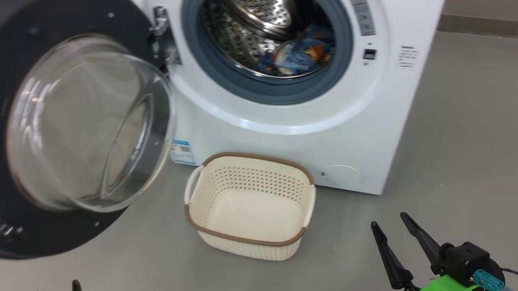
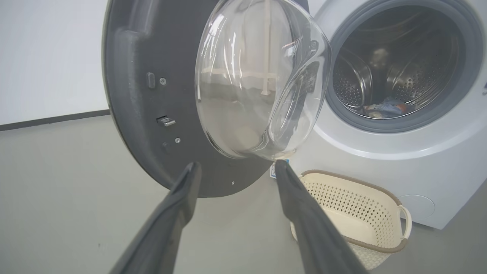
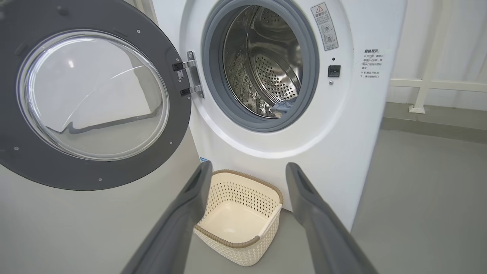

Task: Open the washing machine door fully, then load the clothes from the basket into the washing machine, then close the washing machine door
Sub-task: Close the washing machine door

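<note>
door [image 1: 1,132] open — clothes [image 1: 298,54] in drum [image 1: 252,13] | basket [image 1: 252,181] before washing machine [image 1: 329,137] | left end effector [image 1: 56,287], right end effector [image 1: 388,219] spread, empty

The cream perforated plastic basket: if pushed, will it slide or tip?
The cream perforated plastic basket is empty, so probably light. On the smooth grey floor it would likely slide; a high push might tip it.
</note>
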